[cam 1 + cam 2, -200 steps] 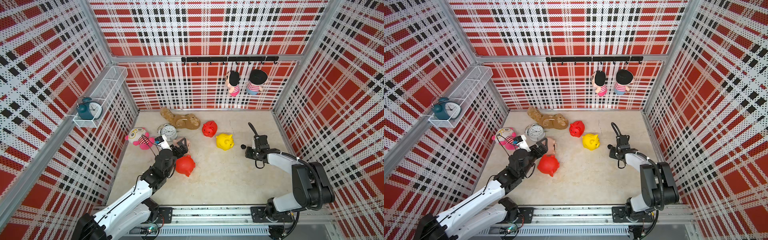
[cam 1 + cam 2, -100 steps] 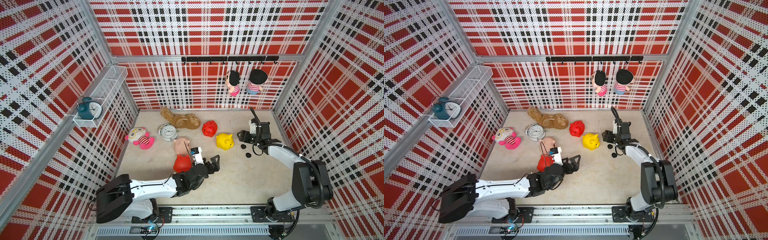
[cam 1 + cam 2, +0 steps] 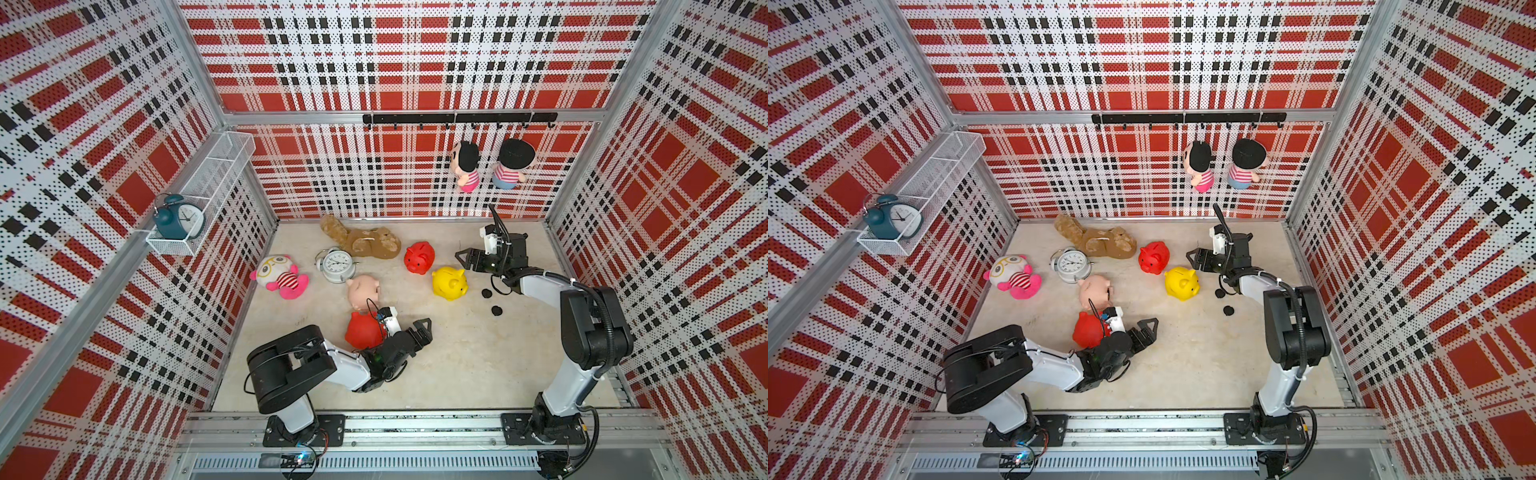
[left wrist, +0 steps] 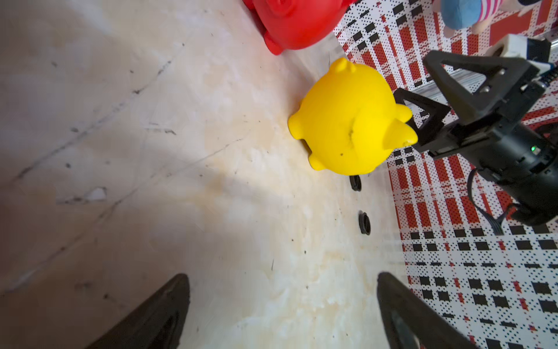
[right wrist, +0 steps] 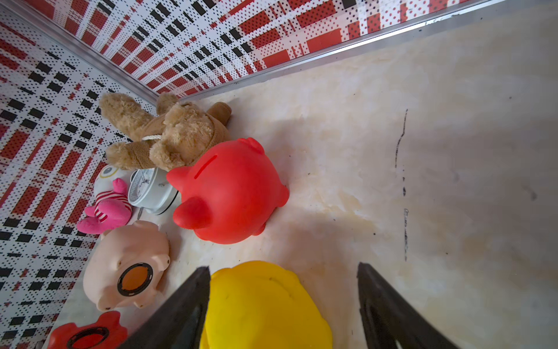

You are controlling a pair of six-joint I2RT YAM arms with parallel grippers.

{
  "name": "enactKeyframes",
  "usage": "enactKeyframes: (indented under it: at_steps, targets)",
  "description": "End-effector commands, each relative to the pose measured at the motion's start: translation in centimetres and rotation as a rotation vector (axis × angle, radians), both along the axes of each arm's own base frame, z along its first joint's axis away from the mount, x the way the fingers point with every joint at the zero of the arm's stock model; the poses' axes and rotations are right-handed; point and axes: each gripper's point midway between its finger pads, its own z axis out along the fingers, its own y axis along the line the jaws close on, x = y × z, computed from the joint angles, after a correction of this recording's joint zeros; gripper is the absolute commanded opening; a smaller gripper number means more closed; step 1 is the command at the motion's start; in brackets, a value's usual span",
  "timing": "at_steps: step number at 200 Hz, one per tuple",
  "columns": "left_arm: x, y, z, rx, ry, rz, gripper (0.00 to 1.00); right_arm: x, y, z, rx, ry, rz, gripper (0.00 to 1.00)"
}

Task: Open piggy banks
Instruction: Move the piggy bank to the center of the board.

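Yellow piggy bank [image 3: 449,283] looks next: right claw [image 3: 463,262], wide beside it, must grasp it; left claw [image 3: 424,331] gapes empty.

Red, black and white plaid walls [image 3: 374,62] enclose a pale marbled bench [image 3: 457,374]; a black hook rail [image 3: 457,118] hangs beyond the right claw [image 3: 465,261].

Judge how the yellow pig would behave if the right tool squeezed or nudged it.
Probably slippery: the yellow pig looks glossy and rounded. Likely light: its coin slot suggests a hollow shell. May rock or roll on its small feet.
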Motion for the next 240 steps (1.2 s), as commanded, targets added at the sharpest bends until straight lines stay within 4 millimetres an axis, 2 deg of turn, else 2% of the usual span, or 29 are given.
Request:
enactKeyframes:
  at_steps: [1, 28, 69, 111, 153, 178, 193, 212, 240]
  targets:
    - [0.8, 0.2, 1.4, -0.063, -0.034, 0.000, 0.98, -0.8, 2.0, -0.4, 0.008, -0.031, 0.069, 0.77]
    - [1.6, 2.8, 0.6, -0.033, -0.029, 0.043, 0.99, -2.4, 3.4, -1.6, 0.015, -0.004, 0.092, 0.75]
    - [2.4, 6.1, 0.9, 0.026, -0.071, 0.089, 0.98, -5.0, 5.0, -2.3, 0.040, 0.039, 0.112, 0.74]
    - [3.3, 7.4, 2.0, 0.086, -0.110, 0.092, 0.98, -9.7, 6.6, -3.1, 0.027, 0.112, 0.107, 0.75]
    - [4.0, 6.6, 3.7, 0.107, -0.134, 0.075, 0.98, -13.6, 8.3, -3.0, 0.090, 0.217, 0.059, 0.76]
    - [4.0, 5.3, 4.9, 0.113, -0.147, 0.069, 0.98, -16.3, 9.9, -0.9, 0.182, 0.231, 0.100, 0.75]
    - [4.1, 4.4, 5.3, 0.108, -0.150, 0.063, 0.98, -17.5, 10.1, 0.5, 0.239, 0.225, 0.127, 0.74]
    - [4.3, 3.6, 5.8, 0.084, -0.150, 0.064, 0.98, -18.0, 9.2, 2.0, 0.239, 0.165, 0.114, 0.68]
    - [4.6, 2.0, 6.6, 0.073, -0.167, 0.074, 0.98, -16.5, 5.1, 0.7, -0.003, 0.067, -0.052, 0.57]
